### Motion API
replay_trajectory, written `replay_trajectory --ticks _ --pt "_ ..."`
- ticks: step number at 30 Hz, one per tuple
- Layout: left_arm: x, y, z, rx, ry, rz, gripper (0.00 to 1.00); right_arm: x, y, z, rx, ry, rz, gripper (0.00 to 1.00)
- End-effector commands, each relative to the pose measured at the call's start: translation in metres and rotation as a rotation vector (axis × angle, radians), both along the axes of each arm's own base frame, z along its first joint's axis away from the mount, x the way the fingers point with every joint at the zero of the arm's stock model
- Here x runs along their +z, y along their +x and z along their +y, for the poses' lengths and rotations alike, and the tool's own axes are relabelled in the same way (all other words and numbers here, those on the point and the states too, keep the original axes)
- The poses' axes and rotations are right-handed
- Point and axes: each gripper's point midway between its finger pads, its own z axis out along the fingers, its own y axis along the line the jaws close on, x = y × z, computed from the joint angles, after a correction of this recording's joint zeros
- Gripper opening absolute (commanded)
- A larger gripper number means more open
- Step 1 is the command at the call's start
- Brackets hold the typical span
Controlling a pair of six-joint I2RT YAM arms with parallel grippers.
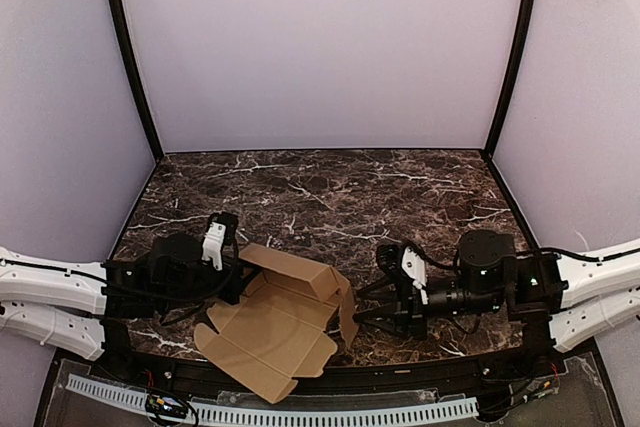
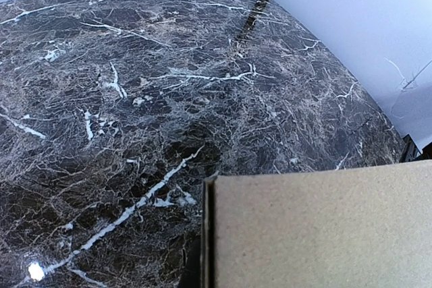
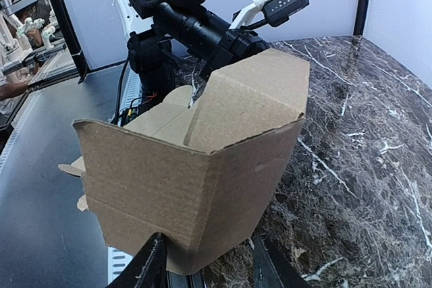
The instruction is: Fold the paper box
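Our right fingers [image 3: 154, 264] stand apart, astride the lower edge of the tan-brown, half-folded cardboard paper box [image 1: 280, 322]. Our left fingers hide behind its 9 o'clock wall, so we cannot tell their state. The box is held up at 6 o'clock, over the front edge of the dark marble worktop [image 1: 330, 187].

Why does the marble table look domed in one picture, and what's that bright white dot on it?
Left wrist view: the wide lens bends the table into a dome; the dot is light glinting off the polish; the paper box, close to the lens, looks soft. Right wrist view: the box is sharp. Top external view: even light, corner posts slightly bowed.
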Motion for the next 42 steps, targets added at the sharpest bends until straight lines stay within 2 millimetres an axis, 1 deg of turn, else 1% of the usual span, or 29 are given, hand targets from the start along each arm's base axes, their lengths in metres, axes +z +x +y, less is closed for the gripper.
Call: replay_trajectory --ticks 1,8,10,17,20,22,25,30,33,42 --pt "0.012 0.001 -0.009 -0.026 -0.031 -0.018 0.01 0.021 -0.004 0.015 0.04 0.077 -0.012 0.43" --pt "0.009 0.002 -0.01 -0.029 -0.019 -0.03 0.01 0.026 0.004 0.029 0.015 0.097 -0.01 0.42" --pt "0.008 0.003 -0.008 -0.023 -0.018 -0.032 0.01 0.024 0.007 0.031 -0.001 0.089 -0.006 0.41" --pt "0.005 0.008 -0.001 0.028 -0.006 -0.035 0.01 0.005 0.019 0.045 -0.052 0.028 0.004 0.41" --pt "0.006 0.011 0.004 0.069 -0.01 -0.028 0.01 -0.005 0.025 0.051 -0.079 -0.005 0.009 0.42" --pt "0.005 0.014 0.009 0.109 -0.007 -0.023 0.01 -0.009 0.036 0.052 -0.138 -0.02 0.003 0.45" --pt "0.003 0.018 0.019 0.175 0.01 -0.007 0.01 -0.013 0.049 0.054 -0.219 -0.033 0.005 0.46" --pt "0.0 0.023 0.029 0.243 0.026 0.009 0.01 -0.018 0.073 0.056 -0.371 -0.037 -0.009 0.51" --pt "-0.004 0.024 0.033 0.272 0.033 0.027 0.01 -0.017 0.081 0.06 -0.418 -0.017 -0.007 0.54" --pt "-0.019 0.024 0.032 0.302 0.04 0.078 0.01 -0.017 0.1 0.074 -0.517 0.006 -0.017 0.55"
